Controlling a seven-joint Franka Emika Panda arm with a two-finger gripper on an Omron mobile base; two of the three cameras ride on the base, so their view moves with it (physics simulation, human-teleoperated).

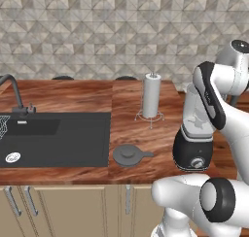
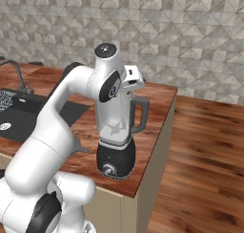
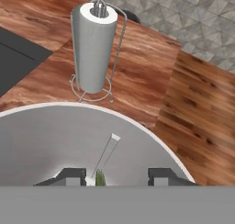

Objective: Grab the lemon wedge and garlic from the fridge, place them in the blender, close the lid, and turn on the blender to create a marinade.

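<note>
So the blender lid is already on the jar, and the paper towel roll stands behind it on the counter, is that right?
Not quite. The lid lies flat on the counter, left of the blender, as the left base view shows. The paper towel roll does stand on the counter behind it.

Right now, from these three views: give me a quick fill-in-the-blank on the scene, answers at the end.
1. The lid lies flat on the ____, between the sink and the blender.
2. The gripper hangs directly over the open jar of the ____.
3. The white paper-towel roll stands upright in a ____ stand.
4. The blender's silver knob sits on its ____ base.

Missing words: counter; blender; wire; black
</note>
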